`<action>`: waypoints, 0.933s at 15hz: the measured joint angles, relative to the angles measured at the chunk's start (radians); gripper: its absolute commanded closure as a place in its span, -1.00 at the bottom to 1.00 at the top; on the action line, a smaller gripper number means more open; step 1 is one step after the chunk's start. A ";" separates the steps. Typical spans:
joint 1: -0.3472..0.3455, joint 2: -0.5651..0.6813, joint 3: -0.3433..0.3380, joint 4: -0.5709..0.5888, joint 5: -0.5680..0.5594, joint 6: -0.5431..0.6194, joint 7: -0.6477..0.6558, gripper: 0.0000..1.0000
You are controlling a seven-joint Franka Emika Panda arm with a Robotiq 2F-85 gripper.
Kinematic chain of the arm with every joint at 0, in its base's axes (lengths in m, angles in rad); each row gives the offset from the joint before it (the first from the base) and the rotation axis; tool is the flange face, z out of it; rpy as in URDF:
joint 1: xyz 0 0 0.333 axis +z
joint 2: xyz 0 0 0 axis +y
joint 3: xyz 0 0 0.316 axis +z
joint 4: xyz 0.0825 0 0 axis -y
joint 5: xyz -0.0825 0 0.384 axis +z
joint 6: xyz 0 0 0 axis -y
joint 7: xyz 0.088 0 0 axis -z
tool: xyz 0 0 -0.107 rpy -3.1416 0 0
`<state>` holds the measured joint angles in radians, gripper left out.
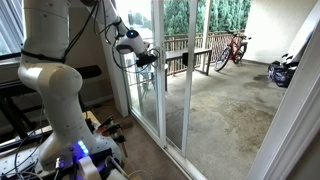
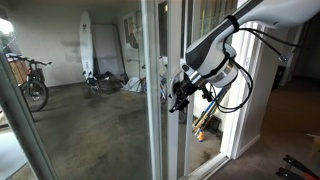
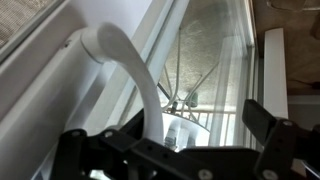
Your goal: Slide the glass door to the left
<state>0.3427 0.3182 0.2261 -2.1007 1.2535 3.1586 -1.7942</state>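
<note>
Arm outstretched, tool jaws apart

**What I can't make out from here**

In the wrist view the loop handle drops behind the dark body of the end effector, so its lower mount is hidden from me. Both fingers run off the bottom edge. In both exterior views the end effector is small and dark against the glass door and covers the handle, so I cannot tell whether anything touches. The door's top is cut off by the upper edge in both. The arm leaves the picture at the top too.
</note>
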 measured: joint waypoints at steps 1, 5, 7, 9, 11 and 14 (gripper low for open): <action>0.000 0.000 0.000 0.000 0.000 0.000 0.000 -1.00; 0.000 0.000 0.000 0.000 0.000 0.000 0.000 -1.00; -0.001 0.000 0.000 0.000 0.000 0.000 0.000 -1.00; -0.001 0.000 0.000 0.000 0.000 0.000 0.000 -1.00; -0.001 0.000 0.000 0.000 0.000 0.000 0.000 -1.00; -0.001 -0.001 0.003 -0.002 0.003 0.005 -0.009 -1.00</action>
<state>0.3413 0.3177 0.2288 -2.1024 1.2564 3.1635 -1.8036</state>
